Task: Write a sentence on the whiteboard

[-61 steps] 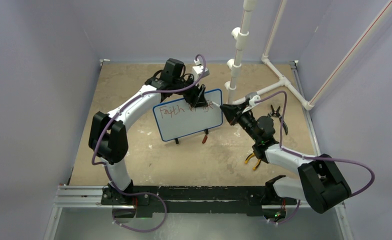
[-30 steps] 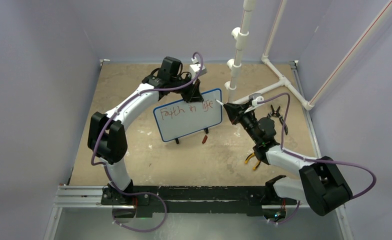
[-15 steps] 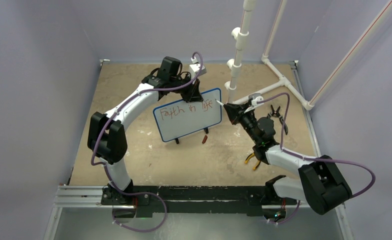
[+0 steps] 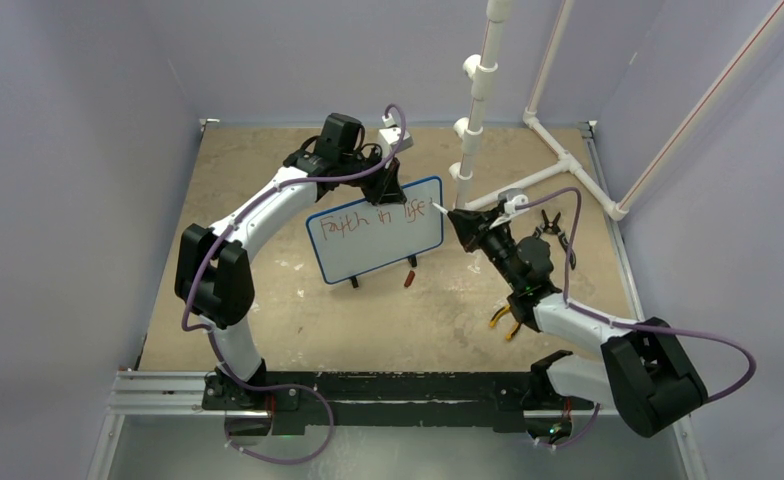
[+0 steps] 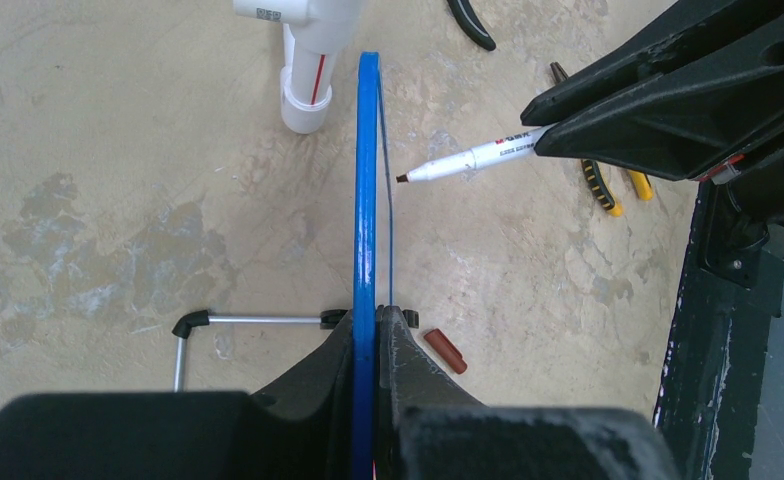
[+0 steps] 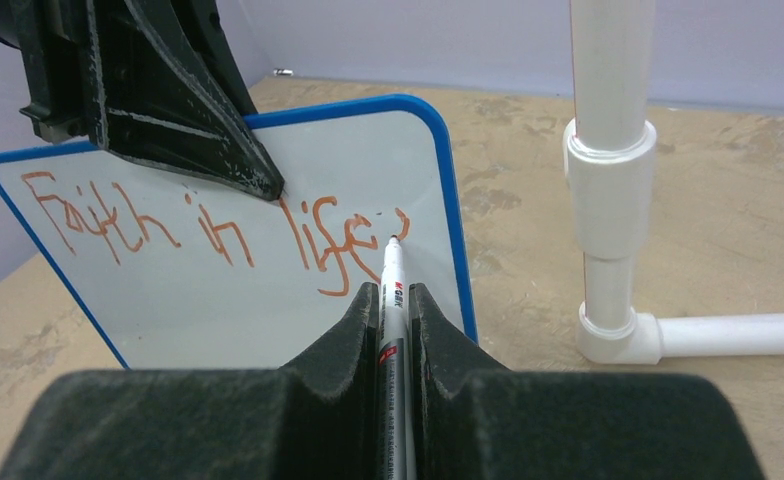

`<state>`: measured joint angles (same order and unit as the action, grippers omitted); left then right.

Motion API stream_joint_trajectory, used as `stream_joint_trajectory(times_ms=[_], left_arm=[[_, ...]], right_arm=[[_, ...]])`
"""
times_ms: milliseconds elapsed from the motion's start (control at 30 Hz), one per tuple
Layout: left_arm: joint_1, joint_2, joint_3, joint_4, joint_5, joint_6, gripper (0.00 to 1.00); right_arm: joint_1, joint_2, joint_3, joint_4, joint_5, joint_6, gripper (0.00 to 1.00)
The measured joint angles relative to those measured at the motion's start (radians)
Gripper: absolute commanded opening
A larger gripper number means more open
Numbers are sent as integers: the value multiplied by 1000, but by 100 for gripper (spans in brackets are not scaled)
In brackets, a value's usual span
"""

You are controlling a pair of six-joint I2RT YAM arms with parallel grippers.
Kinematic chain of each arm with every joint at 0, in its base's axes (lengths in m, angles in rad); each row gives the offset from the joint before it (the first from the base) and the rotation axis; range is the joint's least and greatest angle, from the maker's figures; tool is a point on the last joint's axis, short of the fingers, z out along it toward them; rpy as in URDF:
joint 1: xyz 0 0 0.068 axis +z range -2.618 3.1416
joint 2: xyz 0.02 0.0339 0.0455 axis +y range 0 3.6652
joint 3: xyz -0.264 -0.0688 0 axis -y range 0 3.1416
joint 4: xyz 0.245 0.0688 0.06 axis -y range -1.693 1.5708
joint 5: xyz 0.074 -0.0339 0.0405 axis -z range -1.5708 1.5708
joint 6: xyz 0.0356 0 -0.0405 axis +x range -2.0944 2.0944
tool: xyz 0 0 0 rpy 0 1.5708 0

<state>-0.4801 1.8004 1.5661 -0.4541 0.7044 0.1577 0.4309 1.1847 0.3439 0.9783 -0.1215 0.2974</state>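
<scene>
The whiteboard [image 4: 378,250], white with a blue rim, stands tilted on the tan table. My left gripper [image 4: 385,190] is shut on its top edge. The left wrist view shows the rim [image 5: 368,180] edge-on between that gripper's [image 5: 372,312] jaws. The sentence [image 6: 198,225] in red reads "Faith in life'" along the top line. My right gripper [image 6: 395,290] is shut on a white marker [image 6: 392,265]. The marker's tip sits just under the apostrophe near the board's right edge. In the left wrist view the marker [image 5: 468,158] stops a small gap short of the board.
A white pipe frame [image 4: 478,110] rises just behind and right of the board, close beside it in the right wrist view [image 6: 613,170]. A red marker cap [image 4: 409,277] lies by the board's feet. Yellow-handled pliers [image 4: 503,322] and black pliers [image 4: 551,225] lie near the right arm.
Early on, my left gripper shifted slightly back and left along the top edge, uncovering the word "life". Over the last second both grippers hold almost still.
</scene>
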Motion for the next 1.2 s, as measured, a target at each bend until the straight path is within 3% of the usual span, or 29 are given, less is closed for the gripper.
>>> stream_joint_trajectory(times_ms=[433,1200], left_arm=[[0,-1,-2,0,0,0,0],[2,-2,-4,6,-8,-7,0]], right_arm=[[0,7,0,-25,82,1,0],[0,60,17,-39,36,5,0]])
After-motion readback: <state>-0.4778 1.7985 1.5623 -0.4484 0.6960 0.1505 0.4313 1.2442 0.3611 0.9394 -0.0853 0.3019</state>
